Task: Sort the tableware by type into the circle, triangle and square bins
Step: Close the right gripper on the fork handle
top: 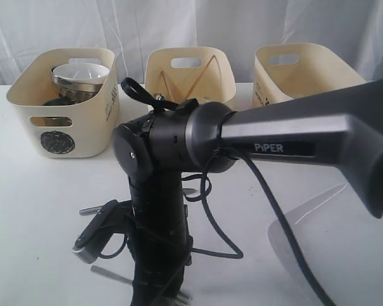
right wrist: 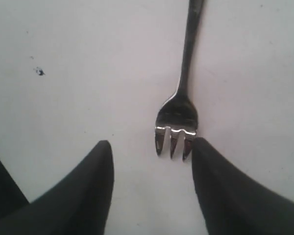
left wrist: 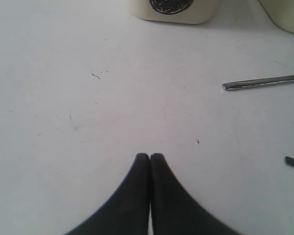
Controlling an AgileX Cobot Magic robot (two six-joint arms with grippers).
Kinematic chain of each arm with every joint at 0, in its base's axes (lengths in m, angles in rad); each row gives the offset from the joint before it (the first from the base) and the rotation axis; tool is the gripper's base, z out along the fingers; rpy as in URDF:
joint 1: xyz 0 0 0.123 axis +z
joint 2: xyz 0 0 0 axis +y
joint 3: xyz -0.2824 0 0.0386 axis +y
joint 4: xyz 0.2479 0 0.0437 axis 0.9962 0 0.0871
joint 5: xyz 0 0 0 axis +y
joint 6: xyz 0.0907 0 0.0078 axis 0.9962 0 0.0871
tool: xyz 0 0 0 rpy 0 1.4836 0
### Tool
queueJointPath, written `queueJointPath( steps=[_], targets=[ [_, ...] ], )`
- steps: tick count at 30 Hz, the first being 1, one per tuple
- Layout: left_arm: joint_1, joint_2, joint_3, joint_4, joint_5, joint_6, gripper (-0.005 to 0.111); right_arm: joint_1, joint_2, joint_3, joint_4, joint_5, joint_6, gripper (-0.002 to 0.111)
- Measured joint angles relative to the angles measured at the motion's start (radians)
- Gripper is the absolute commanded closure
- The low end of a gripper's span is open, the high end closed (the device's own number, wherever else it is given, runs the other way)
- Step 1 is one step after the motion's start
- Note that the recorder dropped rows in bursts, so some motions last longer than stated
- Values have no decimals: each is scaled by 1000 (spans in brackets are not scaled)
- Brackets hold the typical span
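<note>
A steel fork (right wrist: pixel 179 117) lies flat on the white table, its tines pointing at my right gripper (right wrist: pixel 149 144). That gripper is open and low over the table, and neither finger (right wrist: pixel 220 176) touches the fork. My left gripper (left wrist: pixel 150 155) is shut and empty over bare table, short of the circle tub (left wrist: pixel 171 10). The circle tub (top: pixel 57 141) holds steel mugs or bowls (top: pixel 80 80). The middle tub (top: pixel 190 76) holds wooden chopsticks (top: pixel 207 67). The triangle and square marks are hidden. A large white plate (top: pixel 345 248) lies at the front right.
My right arm (top: pixel 159 210) reaches across the middle and hides much of the table. The third tub (top: pixel 300 73) stands at the back right. Loose steel cutlery handles (top: pixel 92 209) (top: pixel 112 275) lie beside the arm. One steel handle (left wrist: pixel 259 82) lies beyond my left gripper.
</note>
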Motion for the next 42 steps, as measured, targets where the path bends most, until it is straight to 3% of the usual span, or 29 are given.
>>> queueJointPath(
  steps=[18,26,30,32,36,42],
  targets=[
    [0,0,0,0,0,0,107,0,118,-32,7,39,41,60],
    [0,0,0,0,0,0,107,4,51,-29,-87,9,350,66],
    [0,0,0,0,0,0,107,16,-62,37,-4,-70,441,66],
    [0,0,0,0,0,0,107,23,-69,58,-3,-101,443,62],
    [0,0,0,0,0,0,107,28,-61,77,-54,-210,429,37],
    [0,0,0,0,0,0,107,29,-52,77,-167,-318,427,37]
  ],
)
